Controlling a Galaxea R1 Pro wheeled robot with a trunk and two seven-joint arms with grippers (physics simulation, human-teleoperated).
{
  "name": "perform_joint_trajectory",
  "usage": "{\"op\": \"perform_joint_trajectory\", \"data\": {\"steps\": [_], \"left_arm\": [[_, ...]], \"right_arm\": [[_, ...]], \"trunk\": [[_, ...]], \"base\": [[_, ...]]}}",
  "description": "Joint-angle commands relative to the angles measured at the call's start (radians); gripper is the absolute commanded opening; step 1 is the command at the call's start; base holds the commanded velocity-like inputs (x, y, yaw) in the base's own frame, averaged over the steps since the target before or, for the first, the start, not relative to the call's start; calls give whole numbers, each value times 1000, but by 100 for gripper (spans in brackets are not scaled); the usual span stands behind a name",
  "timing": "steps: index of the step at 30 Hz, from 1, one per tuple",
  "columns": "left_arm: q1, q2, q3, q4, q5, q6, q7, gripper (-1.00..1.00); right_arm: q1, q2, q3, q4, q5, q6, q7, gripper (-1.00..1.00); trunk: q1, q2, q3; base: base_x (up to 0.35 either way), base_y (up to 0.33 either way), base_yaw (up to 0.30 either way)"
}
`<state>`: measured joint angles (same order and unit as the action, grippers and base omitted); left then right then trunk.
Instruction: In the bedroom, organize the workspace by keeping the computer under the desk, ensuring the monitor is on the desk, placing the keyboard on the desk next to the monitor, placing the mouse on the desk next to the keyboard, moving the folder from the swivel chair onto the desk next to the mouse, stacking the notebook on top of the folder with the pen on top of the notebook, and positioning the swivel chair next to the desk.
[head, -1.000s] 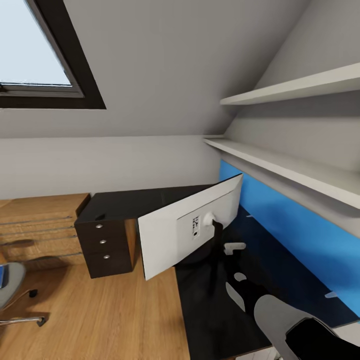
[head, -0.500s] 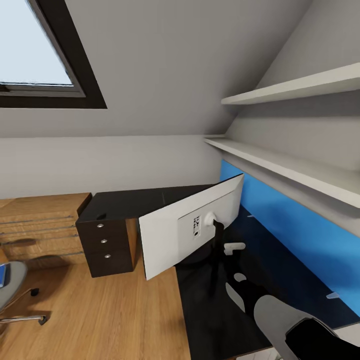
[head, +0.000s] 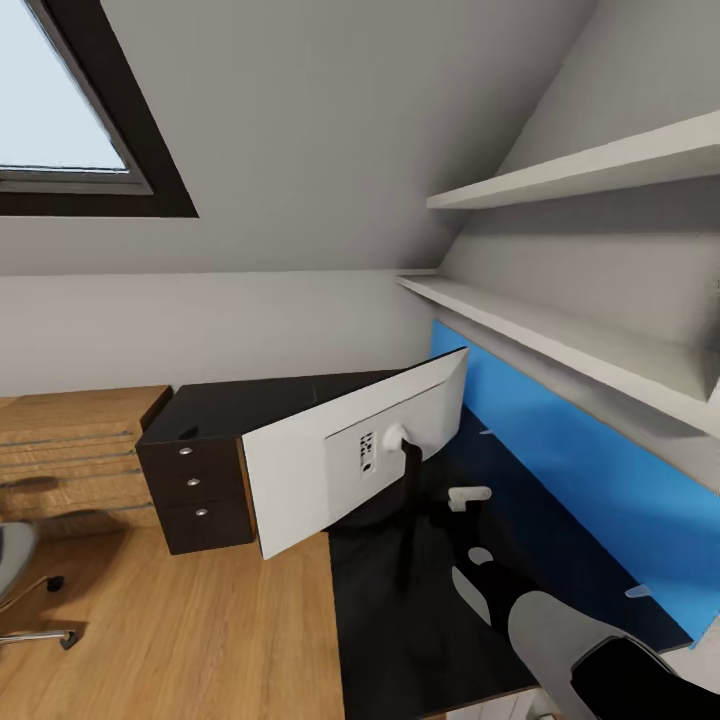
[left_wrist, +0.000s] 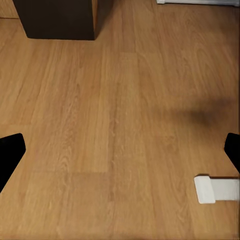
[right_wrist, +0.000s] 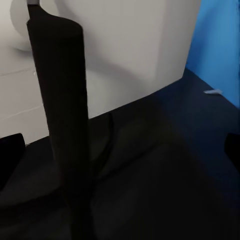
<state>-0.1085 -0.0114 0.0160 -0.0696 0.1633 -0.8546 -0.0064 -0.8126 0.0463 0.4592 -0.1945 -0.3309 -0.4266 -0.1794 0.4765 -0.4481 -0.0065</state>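
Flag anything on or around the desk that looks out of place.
The monitor stands askew on the desk: its white back faces the robot, and one end juts past the desk edge over the wood floor. Nothing looks spilled or damaged.

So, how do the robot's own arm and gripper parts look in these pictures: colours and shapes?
In the head view, the right arm has a rounded pale grey shell, with a glossy black segment nearer the camera. In both wrist views, each gripper shows as two plain black fingertips at the picture's side edges, wide apart. I see no cables and no markings.
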Motion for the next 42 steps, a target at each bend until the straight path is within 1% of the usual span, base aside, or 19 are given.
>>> {"op": "perform_joint_trajectory", "data": {"steps": [1, 8, 23, 42], "left_arm": [[0, 0, 1, 1, 2, -3, -1, 100], [0, 0, 1, 1, 2, -3, 0, 100], [0, -1, 1, 1, 2, -3, 0, 100], [0, -1, 1, 1, 2, -3, -5, 100]], "right_arm": [[-1, 0, 9, 1, -7, -3, -5, 100], [0, 0, 10, 2, -7, -3, -5, 100], [0, 0, 12, 0, -5, -1, -4, 100], [-3, -4, 10, -33, -4, 3, -6, 100]], "trunk": [[0, -1, -1], [0, -1, -1], [0, -1, -1], [0, -1, -1]], "base": [[0, -162, 0], [0, -68, 0], [0, -7, 0], [0, 0, 0]]}}
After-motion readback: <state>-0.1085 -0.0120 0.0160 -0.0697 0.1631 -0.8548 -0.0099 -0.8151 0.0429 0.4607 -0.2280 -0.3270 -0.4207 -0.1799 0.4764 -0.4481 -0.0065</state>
